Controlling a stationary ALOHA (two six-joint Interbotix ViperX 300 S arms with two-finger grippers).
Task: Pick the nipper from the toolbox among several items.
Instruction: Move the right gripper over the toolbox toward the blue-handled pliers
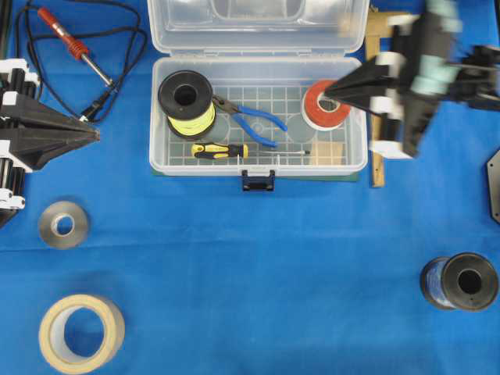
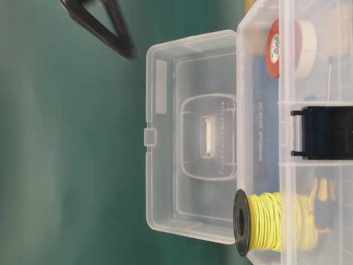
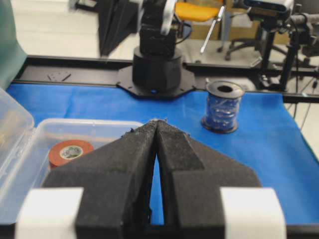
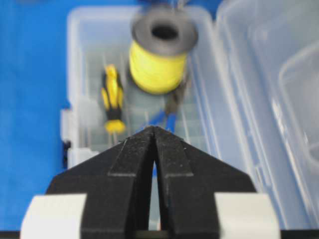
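The clear toolbox stands open at the top middle, its lid laid back. The nipper with blue handles lies in its middle, jaws pointing at the black spool of yellow wire. The yellow-and-black screwdriver lies along the front wall. The red-and-white tape roll and the pale wooden block are at the right end. My right gripper is shut and empty, hovering over the tape roll; its wrist view shows the nipper just beyond the tips. My left gripper is shut and empty, left of the box.
A red-handled soldering iron with black cable lies at the top left. A grey tape roll and a beige tape roll lie at the lower left. A spool of blue wire stands at the lower right. A wooden mallet lies right of the box.
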